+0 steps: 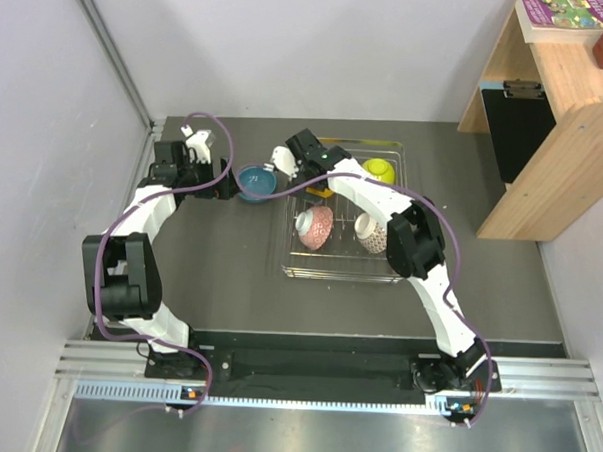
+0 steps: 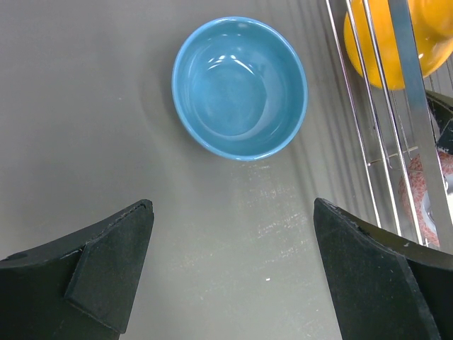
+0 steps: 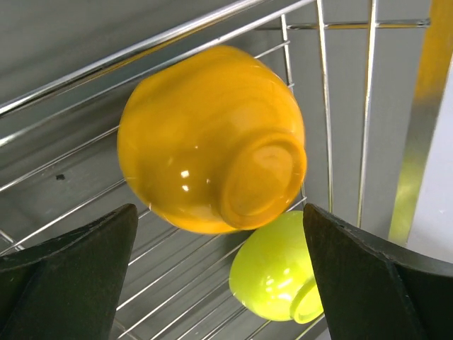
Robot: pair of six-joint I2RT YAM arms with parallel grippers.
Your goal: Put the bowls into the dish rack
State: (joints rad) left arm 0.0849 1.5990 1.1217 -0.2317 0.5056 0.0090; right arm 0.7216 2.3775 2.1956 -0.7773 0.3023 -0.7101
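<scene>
A blue bowl point(image 1: 256, 181) stands upright on the table just left of the dish rack point(image 1: 389, 275). In the left wrist view the blue bowl point(image 2: 241, 87) lies ahead of my open, empty left gripper point(image 2: 233, 241), apart from it. In the rack lie an orange bowl point(image 3: 212, 138) on its side, a lime-yellow bowl point(image 3: 279, 273), a pinkish-red patterned bowl point(image 1: 314, 227) and a brownish-grey patterned bowl point(image 1: 371, 234). My right gripper point(image 3: 219, 248) is open and empty above the orange and lime bowls. In the top view my left gripper point(image 1: 224, 176) is beside the blue bowl and my right gripper point(image 1: 289, 165) over the rack's far left corner.
The rack's wire side point(image 2: 382, 106) runs along the right of the left wrist view, with the orange bowl point(image 2: 396, 35) behind it. A wooden shelf unit point(image 1: 546, 127) stands at the far right. Grey walls close the left and back.
</scene>
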